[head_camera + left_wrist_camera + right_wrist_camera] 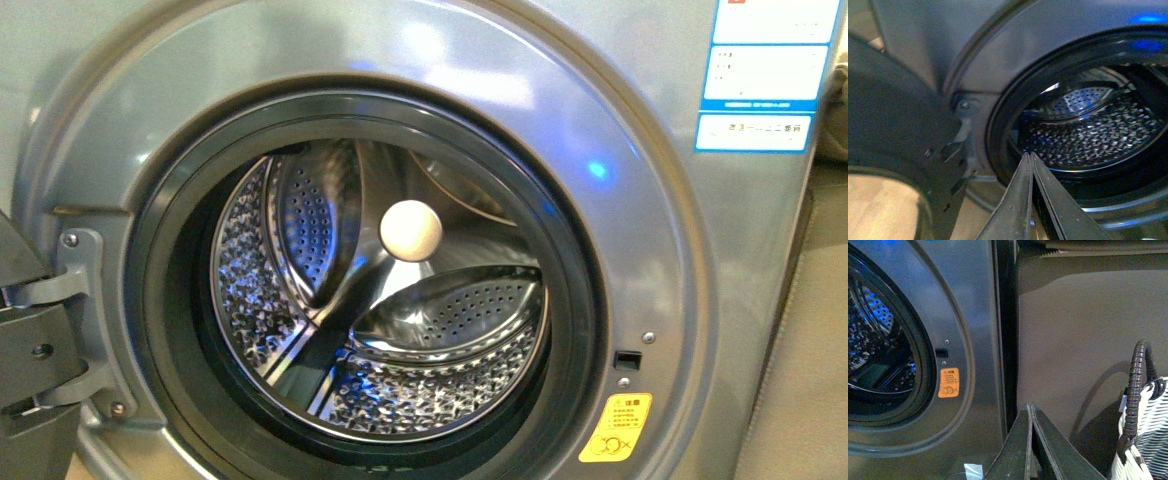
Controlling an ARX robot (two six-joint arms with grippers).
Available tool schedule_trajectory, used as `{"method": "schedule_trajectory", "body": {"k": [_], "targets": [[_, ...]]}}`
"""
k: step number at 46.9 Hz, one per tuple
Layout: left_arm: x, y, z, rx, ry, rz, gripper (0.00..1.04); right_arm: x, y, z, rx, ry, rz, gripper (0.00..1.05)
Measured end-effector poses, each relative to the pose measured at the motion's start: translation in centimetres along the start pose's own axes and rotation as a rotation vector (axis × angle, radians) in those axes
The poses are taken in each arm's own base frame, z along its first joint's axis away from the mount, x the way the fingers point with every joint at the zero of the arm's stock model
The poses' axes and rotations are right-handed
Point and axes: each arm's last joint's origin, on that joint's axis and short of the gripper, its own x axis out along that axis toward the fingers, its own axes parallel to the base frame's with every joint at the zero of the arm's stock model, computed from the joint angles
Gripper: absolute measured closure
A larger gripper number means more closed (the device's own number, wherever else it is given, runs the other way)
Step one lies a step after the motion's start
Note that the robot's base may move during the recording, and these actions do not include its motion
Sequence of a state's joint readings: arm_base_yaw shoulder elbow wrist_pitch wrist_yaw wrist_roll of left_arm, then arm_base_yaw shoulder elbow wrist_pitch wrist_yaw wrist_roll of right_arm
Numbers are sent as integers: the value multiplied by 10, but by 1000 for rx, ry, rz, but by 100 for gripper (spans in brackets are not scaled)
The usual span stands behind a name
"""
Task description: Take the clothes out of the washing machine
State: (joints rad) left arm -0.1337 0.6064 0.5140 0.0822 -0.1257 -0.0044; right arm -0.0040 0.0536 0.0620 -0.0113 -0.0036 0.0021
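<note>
Washing machine (620, 200) with door swung wide, steel drum (400, 330) bare.
Left hand (1030, 156) and right hand (1031, 407) both pressed together, holding nothing; woven basket (1148, 440) near the right hand.

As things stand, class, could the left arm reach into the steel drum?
Probably yes: the door is swung aside, the left gripper, shut, points at the open drum, and nothing blocks its mouth.

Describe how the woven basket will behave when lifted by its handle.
Probably light: the basket has an open white weave. Its handle arches upright and looks stiff, its wrapped ridges likely grippy. Held off-centre, it may tilt.
</note>
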Motion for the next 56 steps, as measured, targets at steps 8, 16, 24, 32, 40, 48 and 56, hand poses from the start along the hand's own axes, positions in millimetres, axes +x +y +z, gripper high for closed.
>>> {"method": "schedule_trajectory", "body": {"k": [8,16,24,32,40,48,56], "targets": [[-9,9,-33,0,1,-8,101,0,0,-4,0,0,0,102],[-20,16,-61,-1,-13,11,101,0,0,-15,0,1,1,102],[-25,16,-81,-1,2,5,101,0,0,-15,0,0,-2,102],[-29,16,-92,-1,-5,5,101,0,0,-15,0,0,-1,102],[-32,16,-99,-1,-10,5,101,0,0,-15,0,0,-1,102],[-35,16,-105,-1,-13,5,101,0,0,-15,0,0,-1,102],[-38,16,-110,-1,-12,5,101,0,0,-15,0,0,-1,102]]}}
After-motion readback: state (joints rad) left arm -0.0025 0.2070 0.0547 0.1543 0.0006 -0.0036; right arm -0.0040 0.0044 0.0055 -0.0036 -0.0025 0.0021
